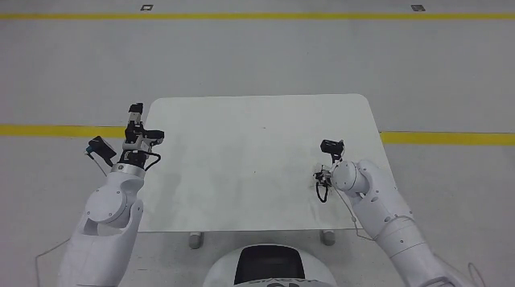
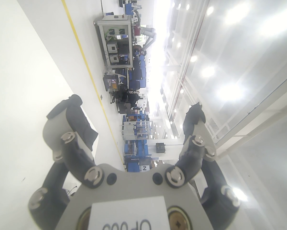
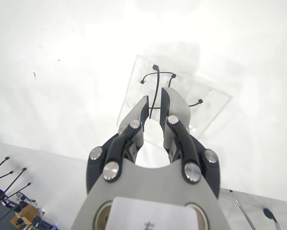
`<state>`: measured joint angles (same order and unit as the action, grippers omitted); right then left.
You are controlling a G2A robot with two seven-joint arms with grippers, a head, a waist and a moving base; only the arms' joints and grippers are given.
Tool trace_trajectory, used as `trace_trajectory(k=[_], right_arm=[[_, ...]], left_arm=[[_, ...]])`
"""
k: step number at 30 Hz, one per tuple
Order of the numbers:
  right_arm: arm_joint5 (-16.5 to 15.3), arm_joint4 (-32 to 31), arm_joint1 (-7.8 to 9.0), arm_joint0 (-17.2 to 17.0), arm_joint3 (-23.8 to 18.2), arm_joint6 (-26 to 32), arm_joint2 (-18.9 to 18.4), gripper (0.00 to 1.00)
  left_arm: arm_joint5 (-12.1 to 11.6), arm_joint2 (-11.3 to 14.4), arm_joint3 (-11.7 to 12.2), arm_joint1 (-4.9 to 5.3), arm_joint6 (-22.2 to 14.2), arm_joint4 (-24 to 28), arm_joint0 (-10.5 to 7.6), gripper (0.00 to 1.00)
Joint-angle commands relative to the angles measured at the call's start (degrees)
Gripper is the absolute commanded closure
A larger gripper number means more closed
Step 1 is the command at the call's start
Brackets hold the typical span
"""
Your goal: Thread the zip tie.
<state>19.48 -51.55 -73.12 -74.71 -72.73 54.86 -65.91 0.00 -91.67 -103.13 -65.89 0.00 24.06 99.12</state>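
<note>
A black zip tie lies in a clear tray on the white table, its head pointing away from the wrist. My right gripper hangs over the tray, open by a narrow gap. The tie's strap runs between its pads without being pinched. In the top view the right gripper sits near the table's right edge. My left gripper is wide open and holds nothing. It stands at the table's left edge, pointing out across the room.
Other black zip ties lie curled in the same tray. Several long black rods show beyond the table's near edge. A yellow floor line runs behind the table.
</note>
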Motion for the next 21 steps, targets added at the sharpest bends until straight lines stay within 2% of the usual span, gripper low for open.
trace_trajectory(k=[1,7,21], right_arm=[[0.00,-0.22,-0.32,0.09,0.35,0.03,-0.23,0.84],[0.00,-1.30,-1.50,0.46,1.63,0.06,-0.98,0.82],[0.00,-4.10,-4.13,1.72,5.24,-0.29,-1.86,0.85]], left_arm=[[0.00,0.00,0.00,0.00,0.00,0.00,0.00,0.00],[0.00,0.00,0.00,0.00,0.00,0.00,0.00,0.00],[0.00,0.00,0.00,0.00,0.00,0.00,0.00,0.00]])
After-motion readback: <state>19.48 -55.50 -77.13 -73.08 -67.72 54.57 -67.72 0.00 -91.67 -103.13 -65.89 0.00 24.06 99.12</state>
